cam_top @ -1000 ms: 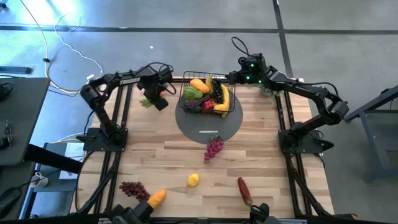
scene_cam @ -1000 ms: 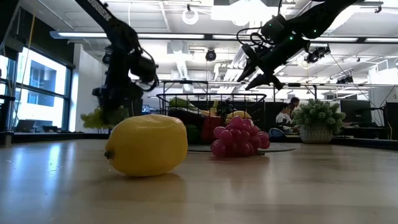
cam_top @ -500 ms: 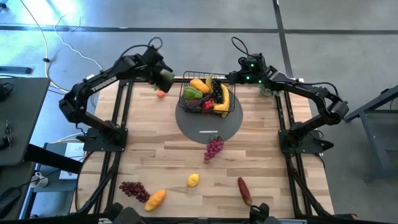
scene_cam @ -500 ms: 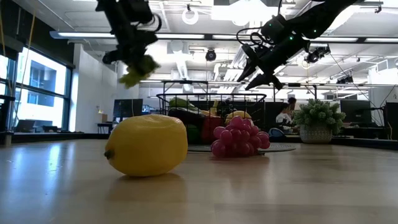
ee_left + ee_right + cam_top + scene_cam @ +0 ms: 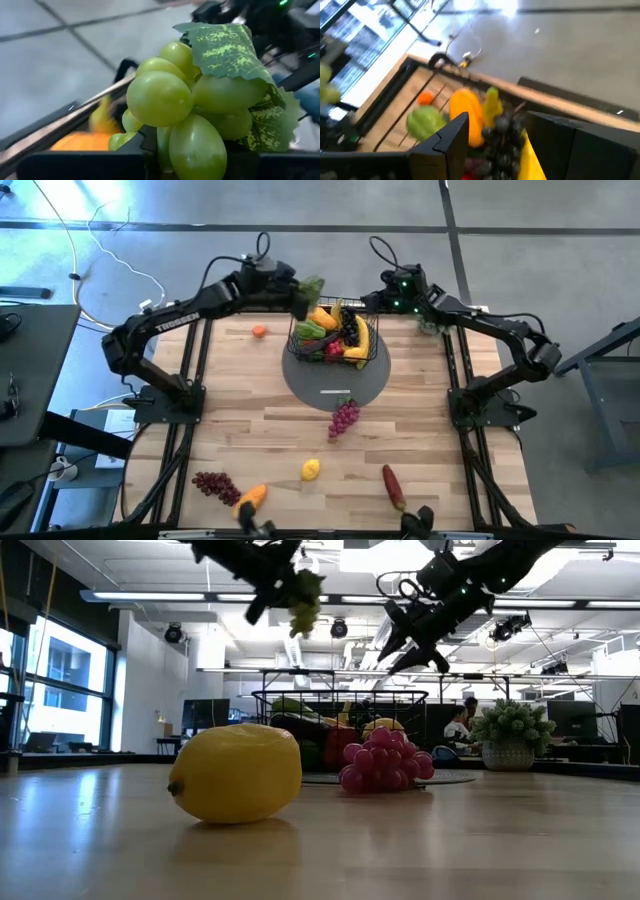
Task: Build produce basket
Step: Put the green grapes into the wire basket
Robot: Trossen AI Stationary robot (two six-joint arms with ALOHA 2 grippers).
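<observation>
The small black wire-mesh basket (image 5: 334,332) on the flat grey round disc (image 5: 335,383) already holds several glossy plastic fruits. The left claw (image 5: 304,292), clamped on a smooth green grape bunch (image 5: 192,110) with a mottled leaf, hangs over the basket's rim while the right claw (image 5: 366,302) hovers half-open, empty, opposite. A waxy yellow lemon (image 5: 236,773), purple grape cluster (image 5: 343,418) and others lie on the wooden bench (image 5: 300,430).
</observation>
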